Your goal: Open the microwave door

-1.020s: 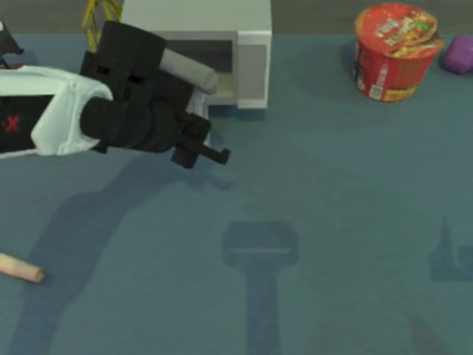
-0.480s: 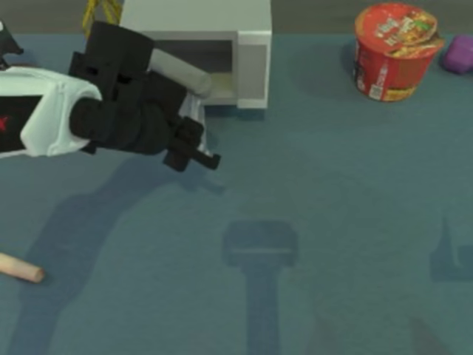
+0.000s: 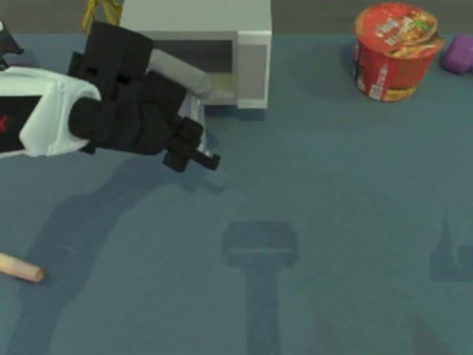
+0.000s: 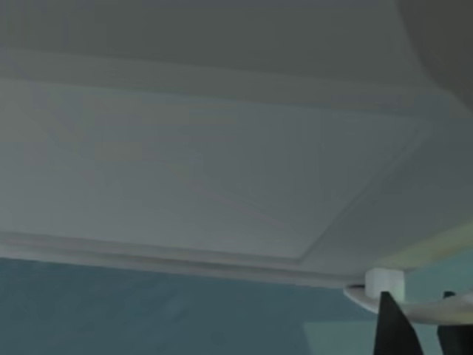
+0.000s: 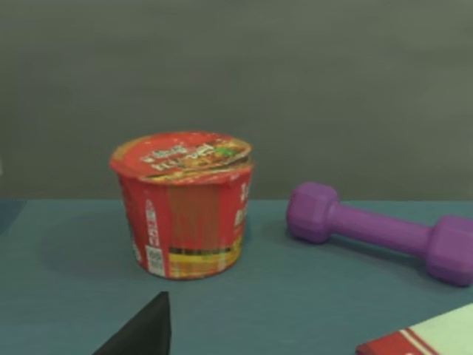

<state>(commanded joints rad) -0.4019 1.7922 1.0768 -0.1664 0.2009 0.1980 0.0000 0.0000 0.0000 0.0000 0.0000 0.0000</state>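
The white-grey microwave (image 3: 199,15) stands at the table's back, left of centre, with its dark cavity exposed and its control panel (image 3: 253,66) on the right. The microwave door (image 3: 194,111) is swung out toward the left and mostly hidden under my left arm. In the left wrist view the door (image 4: 185,163) fills the frame as a white-framed grey panel. My left gripper (image 3: 203,157) (image 4: 421,325) is shut on the door's white handle (image 4: 384,281). My right gripper (image 5: 148,329) is out of the top view, parked facing the right back corner.
A red noodle cup (image 3: 392,50) (image 5: 185,203) stands at the back right beside a purple dumbbell (image 3: 460,53) (image 5: 377,229). A tan stick (image 3: 21,268) lies at the left edge. A yellow object (image 3: 100,11) sits behind my left arm. A red-and-white flat item (image 5: 421,336) lies near my right gripper.
Over the past second my left gripper drew slightly left and a touch to the front with the door handle, swinging the door a little wider. It has barely moved in the last half second.
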